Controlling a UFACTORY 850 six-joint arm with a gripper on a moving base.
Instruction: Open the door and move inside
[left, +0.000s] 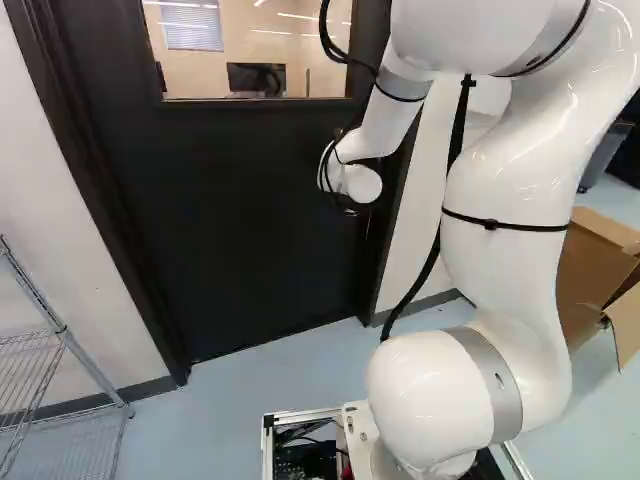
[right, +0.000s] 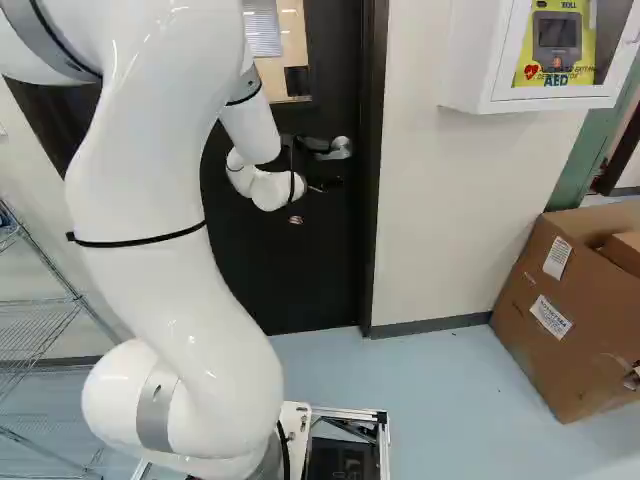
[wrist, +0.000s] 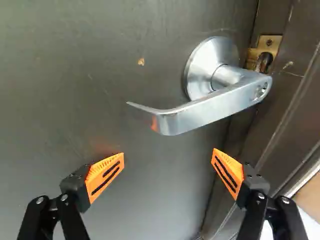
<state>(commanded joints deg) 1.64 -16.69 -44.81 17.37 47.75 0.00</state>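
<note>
Wide-spread tool, lever handle ahead, brass latch plate seen in wrist view alone

This looks like an office or lab, with monitor and wire shelving.

A large cardboard box with two white labels stands on the pale blue floor, its top flaps open, a dark baseboard running along the wall to its left. Above the box, on that wall, hangs a white cabinet containing an AED, and a green door frame rises behind the box. Well apart to the box's left is a wire shelving rack; a dark monitor and a window blind show behind glass, also left of the box.
</note>
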